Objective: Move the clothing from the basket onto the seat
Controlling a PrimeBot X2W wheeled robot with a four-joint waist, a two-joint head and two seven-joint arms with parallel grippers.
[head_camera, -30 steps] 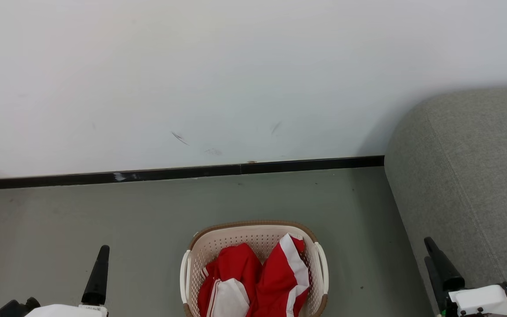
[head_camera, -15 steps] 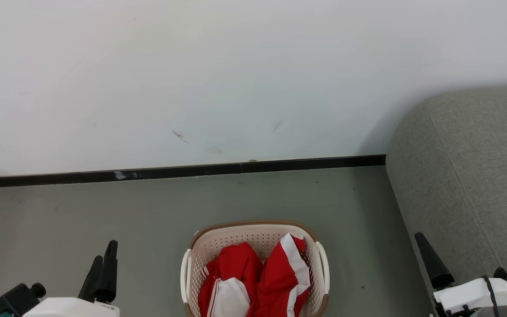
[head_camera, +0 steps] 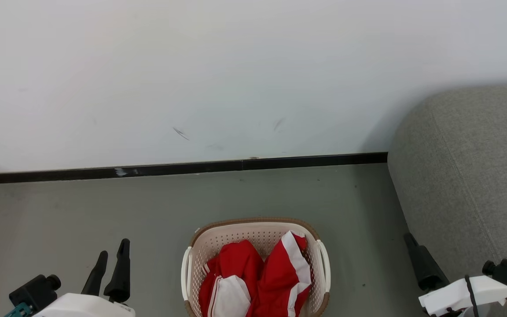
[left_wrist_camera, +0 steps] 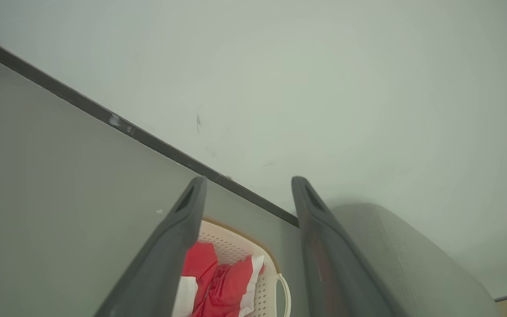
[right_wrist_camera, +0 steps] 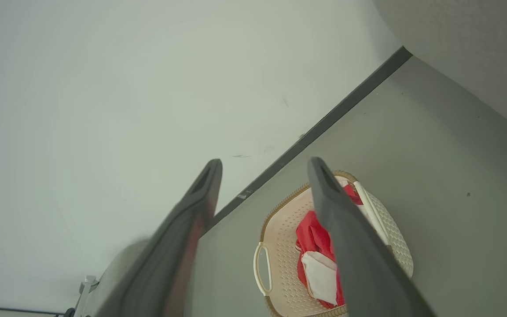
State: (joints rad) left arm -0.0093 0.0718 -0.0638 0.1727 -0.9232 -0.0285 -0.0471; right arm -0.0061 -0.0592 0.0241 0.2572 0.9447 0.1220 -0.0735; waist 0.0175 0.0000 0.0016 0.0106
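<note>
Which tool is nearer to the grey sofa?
Right. The right tool is close beside the sofa; the left tool is on the far side of the laundry basket from it.

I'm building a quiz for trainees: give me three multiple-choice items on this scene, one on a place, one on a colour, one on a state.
1. The basket stands: A on a chair; B on the floor; C on a table.
2. The clothing is: A blue; B green; C red and white.
3. The left claw is: A open; B shut on clothing; C shut on the basket.
B: it sits on floor beside the sofa. C: red fabric, white panels. A: fingers apart, holding nothing.
</note>
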